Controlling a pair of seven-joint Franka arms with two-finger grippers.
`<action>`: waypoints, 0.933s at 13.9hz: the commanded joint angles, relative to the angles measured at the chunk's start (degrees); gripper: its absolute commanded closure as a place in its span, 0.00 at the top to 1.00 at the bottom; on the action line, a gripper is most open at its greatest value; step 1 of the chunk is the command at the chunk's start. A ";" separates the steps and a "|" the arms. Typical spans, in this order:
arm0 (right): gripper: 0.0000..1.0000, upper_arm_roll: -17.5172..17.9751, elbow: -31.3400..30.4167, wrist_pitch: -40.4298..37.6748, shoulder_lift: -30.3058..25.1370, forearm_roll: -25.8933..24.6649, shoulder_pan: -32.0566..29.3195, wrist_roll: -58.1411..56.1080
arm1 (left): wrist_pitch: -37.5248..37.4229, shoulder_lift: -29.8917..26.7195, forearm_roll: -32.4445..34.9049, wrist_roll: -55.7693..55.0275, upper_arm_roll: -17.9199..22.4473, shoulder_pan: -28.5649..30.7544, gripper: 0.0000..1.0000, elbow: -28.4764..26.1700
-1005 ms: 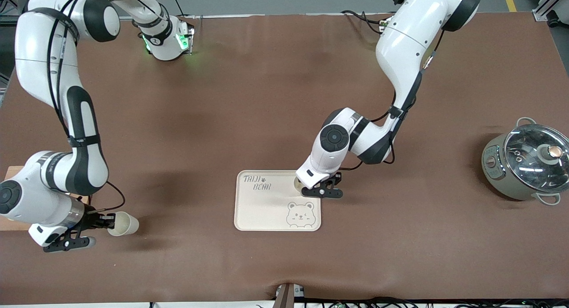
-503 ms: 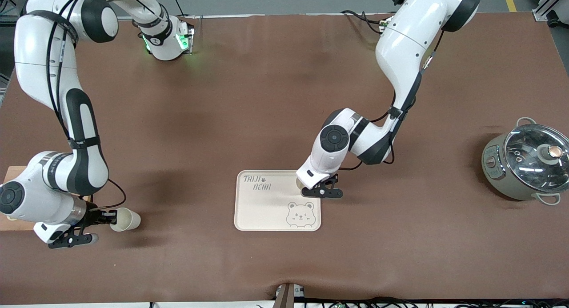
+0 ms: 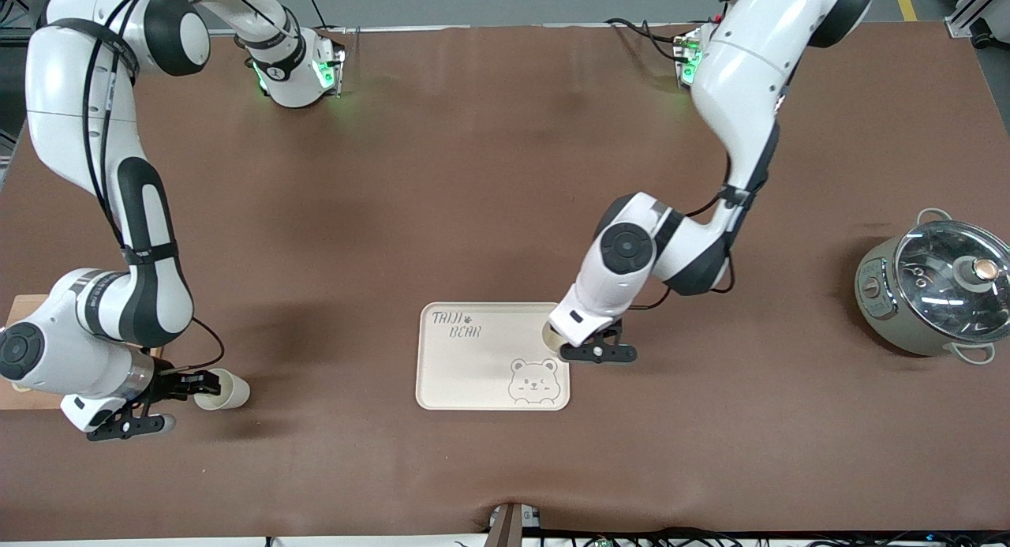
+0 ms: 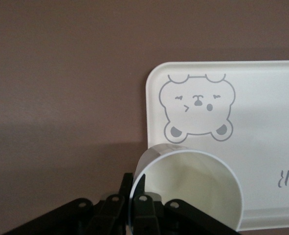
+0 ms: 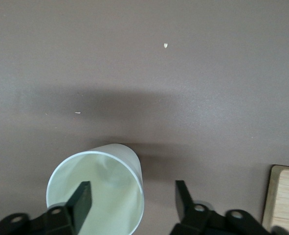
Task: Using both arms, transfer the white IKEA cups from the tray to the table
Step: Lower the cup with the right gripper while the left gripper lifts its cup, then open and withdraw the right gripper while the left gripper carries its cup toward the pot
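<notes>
My left gripper [image 3: 565, 345] is shut on the rim of one white IKEA cup [image 3: 551, 335], one finger inside and one outside. It holds the cup over the edge of the bear-print tray [image 3: 473, 373] toward the left arm's end. In the left wrist view the cup [image 4: 188, 191] hangs from the gripper [image 4: 136, 188] beside the bear print. My right gripper [image 3: 207, 384] is open at the second cup [image 3: 226, 391], which stands on the table at the right arm's end. In the right wrist view one finger [image 5: 83, 196] is inside the cup [image 5: 100, 191] and the other is outside.
A grey pot with a glass lid [image 3: 935, 298] stands at the left arm's end of the table. A wooden board [image 3: 17, 304] lies under the right arm and also shows in the right wrist view [image 5: 283, 200]. Brown table surrounds the tray.
My left gripper has closed on its cup at the tray's edge and lifted it a little. The right gripper's cup has gone from held to standing on the table.
</notes>
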 commanded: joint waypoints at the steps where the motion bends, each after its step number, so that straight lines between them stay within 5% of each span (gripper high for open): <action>1: 1.00 0.25 -0.02 -0.51 -1.69 0.98 0.18 -0.48 | -0.06 -9.42 0.27 8.63 -9.61 13.26 0.00 -12.18; 4: 1.00 -0.01 -0.02 -0.78 -4.59 0.19 0.27 -0.48 | -0.15 -13.47 0.36 14.89 -15.97 22.79 0.00 -17.99; 13: 1.00 -2.48 -0.19 -14.30 -16.10 -1.04 0.27 7.24 | 4.23 -16.92 4.30 27.38 -15.63 30.71 0.00 -26.26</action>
